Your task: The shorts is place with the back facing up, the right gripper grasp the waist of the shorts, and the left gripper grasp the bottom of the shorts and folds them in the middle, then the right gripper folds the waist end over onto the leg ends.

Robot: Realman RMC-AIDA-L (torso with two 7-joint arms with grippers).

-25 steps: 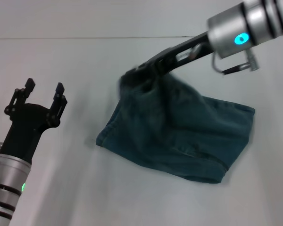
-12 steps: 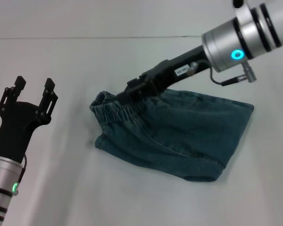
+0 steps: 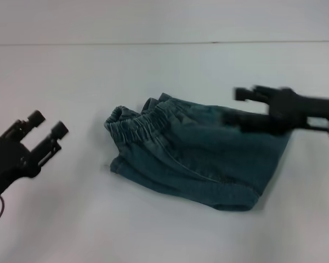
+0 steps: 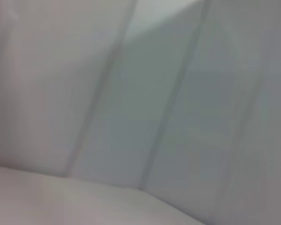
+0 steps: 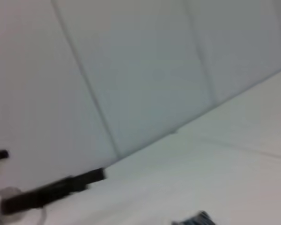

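The blue-green denim shorts (image 3: 208, 159) lie folded in the middle of the white table in the head view. Their gathered waist (image 3: 136, 125) rests at the bundle's left end, on top of the lower layer. My right gripper (image 3: 233, 106) hovers over the shorts' right part, open and holding nothing. My left gripper (image 3: 49, 124) stands open to the left of the shorts, clear of the cloth. The right wrist view catches a sliver of denim (image 5: 198, 218) at its edge. The left wrist view shows wall panels and a strip of the white table.
The white table (image 3: 164, 235) stretches on all sides of the shorts, and its back edge meets a pale wall (image 3: 164, 22). A black bar-like part (image 5: 56, 188) with a bit of silver beside it shows far off in the right wrist view.
My right gripper let go of the waist and pulled away to the right. The waist now lies on the shorts. My left gripper moved slightly higher and leftward.
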